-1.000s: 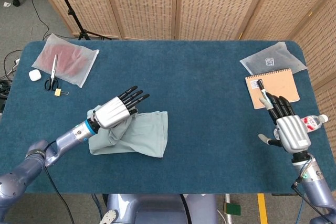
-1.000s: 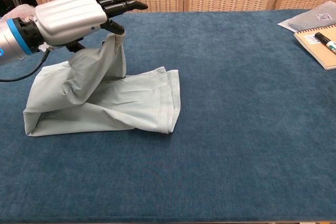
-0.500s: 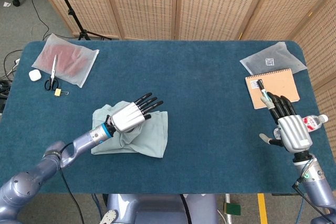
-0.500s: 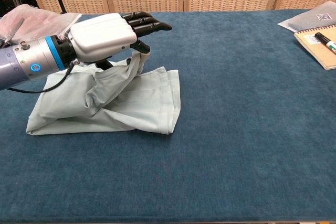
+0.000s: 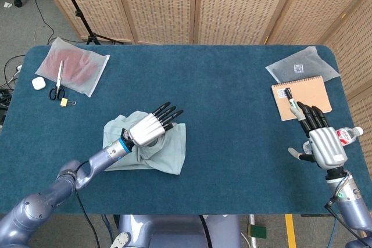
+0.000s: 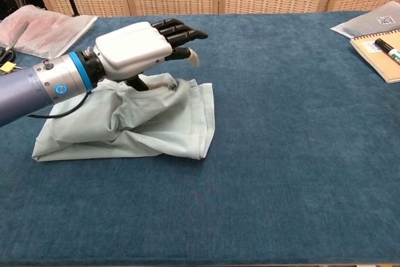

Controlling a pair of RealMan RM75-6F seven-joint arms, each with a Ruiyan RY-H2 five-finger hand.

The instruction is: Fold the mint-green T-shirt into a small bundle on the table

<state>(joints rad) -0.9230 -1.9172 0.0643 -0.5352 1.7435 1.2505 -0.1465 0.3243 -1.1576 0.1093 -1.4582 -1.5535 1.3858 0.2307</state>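
While hovering fingers-spread over the crumpled mint-green T-shirt (image 6: 156,117), left hand (image 6: 134,48) holds nothing; right hand (image 5: 324,146) likewise splayed, empty.

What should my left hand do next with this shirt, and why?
Probably lower the left hand and press flat the rumpled fold beneath it. The mint-green T-shirt lies in a loose heap, bunched high under the hand, whose fingers are spread and appear to hold no cloth. The right hand hovers far off near the notebook, so it cannot help quickly.
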